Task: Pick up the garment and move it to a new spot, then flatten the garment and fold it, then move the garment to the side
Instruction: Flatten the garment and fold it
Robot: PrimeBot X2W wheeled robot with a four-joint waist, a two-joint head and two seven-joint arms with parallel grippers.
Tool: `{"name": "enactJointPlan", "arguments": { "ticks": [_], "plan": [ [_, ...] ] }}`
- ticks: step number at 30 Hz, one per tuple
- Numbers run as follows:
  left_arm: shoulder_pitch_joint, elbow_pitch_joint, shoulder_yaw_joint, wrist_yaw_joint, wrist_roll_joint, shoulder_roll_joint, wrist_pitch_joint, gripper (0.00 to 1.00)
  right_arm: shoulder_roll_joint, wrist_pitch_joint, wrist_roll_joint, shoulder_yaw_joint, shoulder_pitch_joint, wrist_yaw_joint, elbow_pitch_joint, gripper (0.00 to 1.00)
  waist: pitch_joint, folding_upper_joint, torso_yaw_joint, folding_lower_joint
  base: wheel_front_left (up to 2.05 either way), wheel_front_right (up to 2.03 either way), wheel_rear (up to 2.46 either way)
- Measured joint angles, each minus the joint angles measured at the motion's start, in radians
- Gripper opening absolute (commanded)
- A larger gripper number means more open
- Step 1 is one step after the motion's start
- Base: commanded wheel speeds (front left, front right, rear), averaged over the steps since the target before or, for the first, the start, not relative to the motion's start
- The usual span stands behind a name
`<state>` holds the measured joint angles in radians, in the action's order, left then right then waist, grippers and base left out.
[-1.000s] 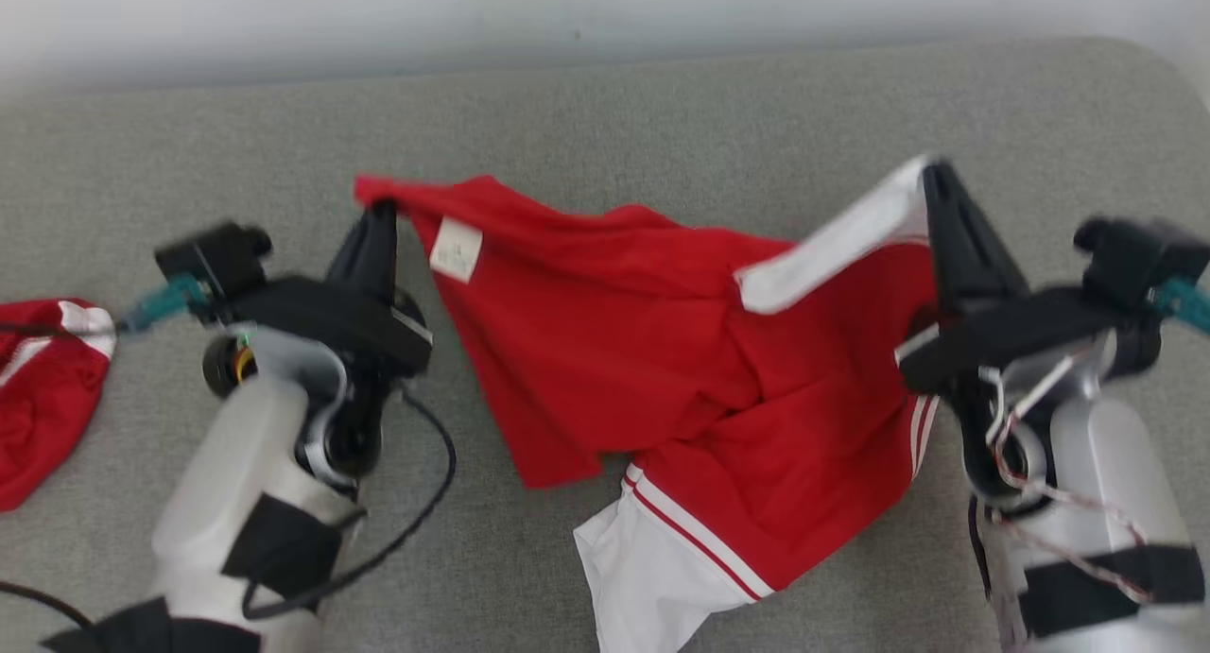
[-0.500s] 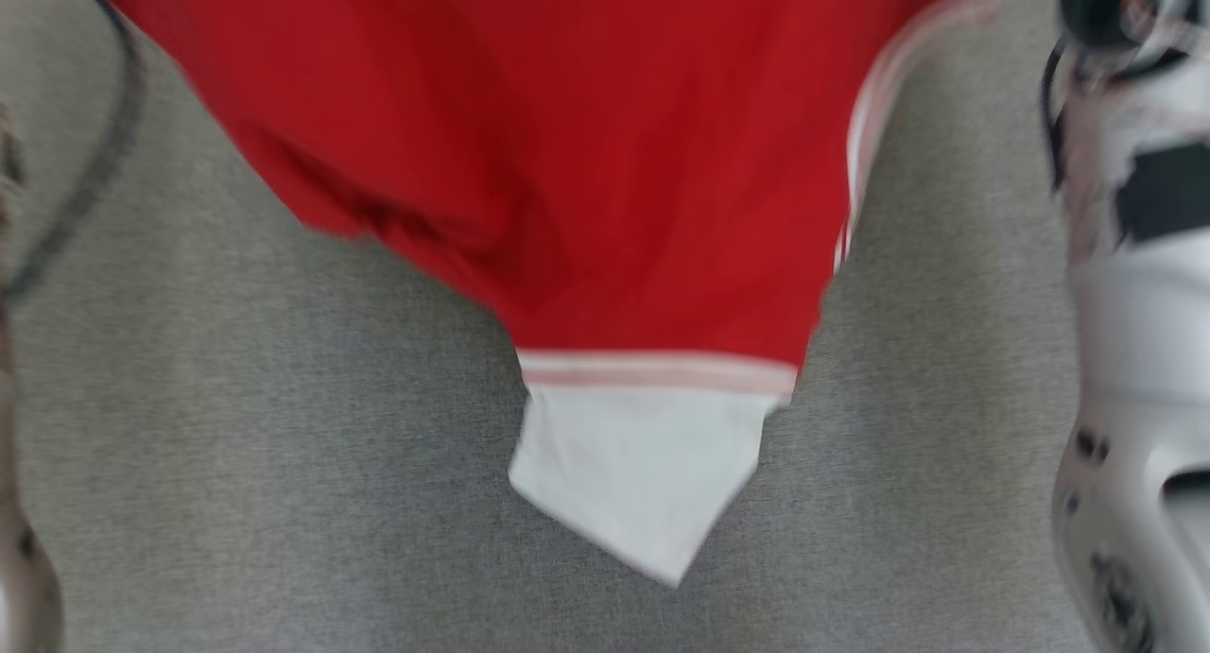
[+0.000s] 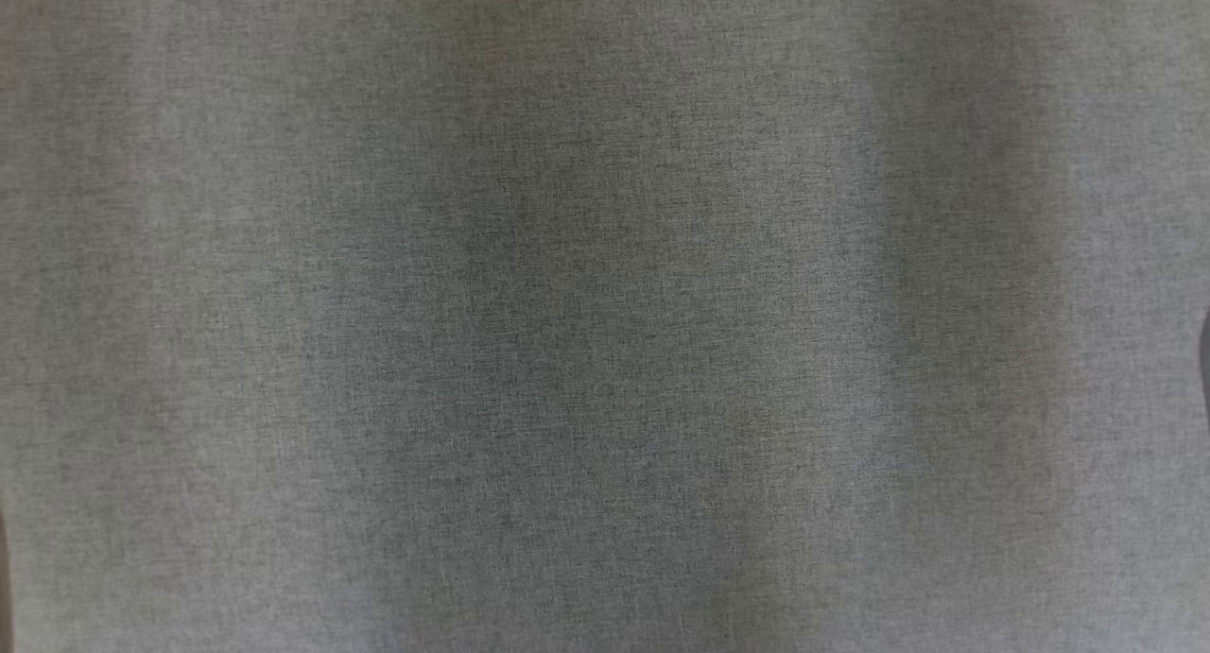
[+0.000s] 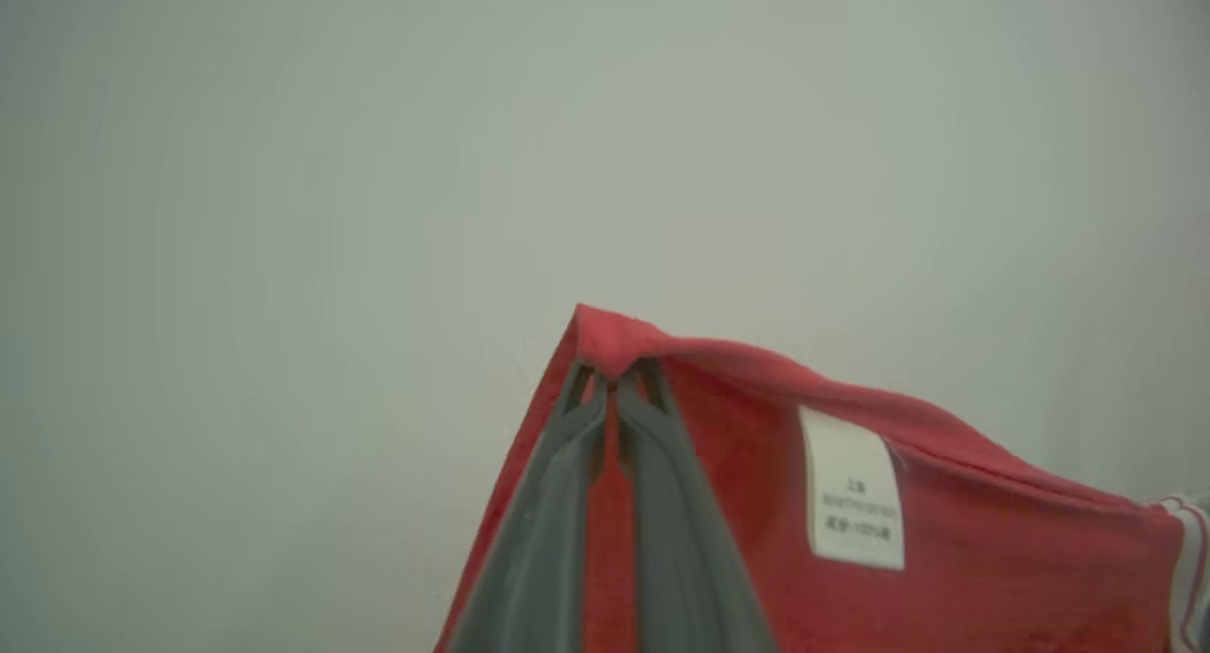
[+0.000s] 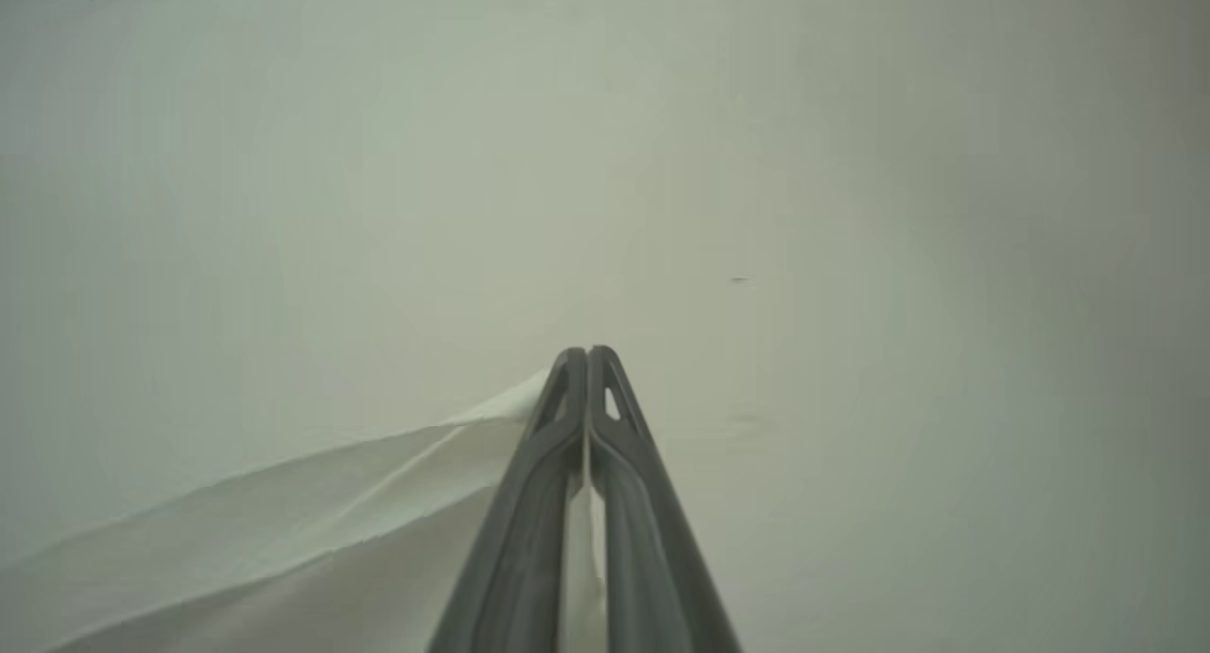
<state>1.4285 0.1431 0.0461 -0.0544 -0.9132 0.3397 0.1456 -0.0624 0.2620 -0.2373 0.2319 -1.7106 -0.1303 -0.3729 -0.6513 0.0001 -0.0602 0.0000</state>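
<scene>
Pinching a peaked corner of the red garment (image 4: 993,568) with the left gripper (image 4: 614,374), low and just right of centre in the left wrist frame. Pressing its two dark fingers (image 4: 529,549) together on the cloth, with a thin strip of red showing between them lower down. Drawing the hem into a ridge that slopes from the gripper tips down toward the right edge of the frame. Showing a white label (image 4: 854,488) just under that hem in the lower right, its small print too blurred to read, and a bit of white striped trim (image 4: 1193,558) at the far lower right corner. Holding all of this up in front of a plain pale wall (image 4: 284,209) across the upper and left parts of the frame.

Clamping the right gripper (image 5: 587,353) shut on the garment's white panel (image 5: 284,530), at the lower middle of the right wrist frame. Catching the cloth right at the tips, with a narrow strip of white visible between the fingers lower down. Stretching the panel from the tips down to the lower left corner in long soft folds, again against the pale wall.

Looking down in the head frame on the grey woven worktop (image 3: 605,313), blurred, darker through the centre and lighter in bands toward the left and right. Catching a dark sliver (image 3: 1206,360) at the right edge, too little of it to identify. Not telling from these frames whether the garment's lower part is touching the worktop or hanging clear.
</scene>
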Motion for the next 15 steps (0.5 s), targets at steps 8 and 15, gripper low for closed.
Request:
{"name": "enactJointPlan", "arguments": {
  "ticks": [8, 15],
  "plan": [
    [-0.174, 0.053, 0.055, -0.048, 0.03, -0.028, 0.074, 0.0, -0.035, -0.003, 0.001, -0.044, 0.182, 0.0, -0.019, 0.0, 0.008, 0.0001, 0.015, 0.0, 0.0, 0.0, 0.0],
    [-0.541, 0.13, 0.111, -0.069, 0.077, -0.118, 0.115, 0.0, -0.097, -0.205, -0.007, -0.106, 0.621, 0.0, -0.072, 0.0, 0.056, 0.0001, 0.022, 0.0, 0.0, 0.0, 0.0]
  ]
}}
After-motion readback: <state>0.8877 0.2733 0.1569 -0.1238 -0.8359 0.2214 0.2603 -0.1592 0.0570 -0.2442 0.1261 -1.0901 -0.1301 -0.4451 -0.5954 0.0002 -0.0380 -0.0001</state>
